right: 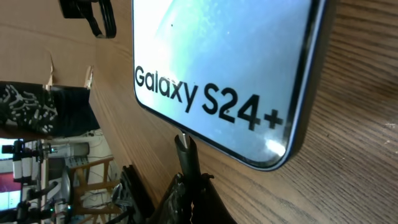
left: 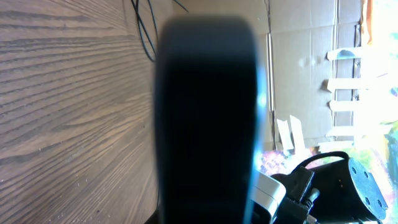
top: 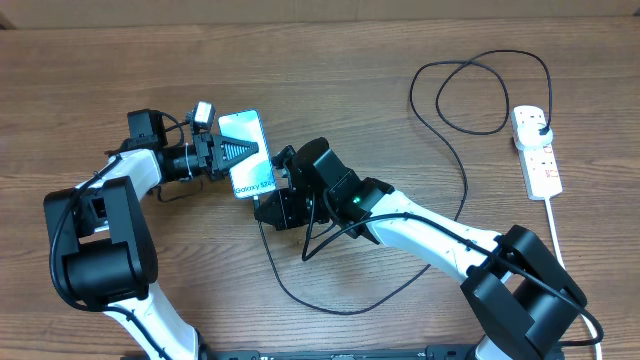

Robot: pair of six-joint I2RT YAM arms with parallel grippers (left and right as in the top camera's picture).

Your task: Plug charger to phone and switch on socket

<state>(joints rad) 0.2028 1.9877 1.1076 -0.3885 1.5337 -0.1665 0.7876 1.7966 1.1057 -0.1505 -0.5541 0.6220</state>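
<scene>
the left hand [top: 228, 152] is clamped on the slim, dark-framed, pale-blue-screened phone [top: 250, 165], at centre left of the brown wood-grain table [top: 330, 60]. the right hand [top: 275, 205] is closed narrow on the connector end of the long thin black charger [top: 462, 190], right at the phone's lower edge.

the main risk, as i judge it: the small connector tip [right: 184, 148] sits just below the phone's frame, and i cannot tell whether it lines up with the port. pushed off-line, it could scrape the frame, bend, or shove the phone askew in the left hand's grip. the slack cable loops could also snag the right arm. the white elongated plastic socket [top: 537, 150] lies well apart at the far right, its red switches not yet reached.

the right wrist view best shows the tip against the phone's edge and the "galaxy s24+" lettering. only the overhead view shows the socket and the cable's whole run. the left wrist view gives just a dark blurred shape, probably the phone.
</scene>
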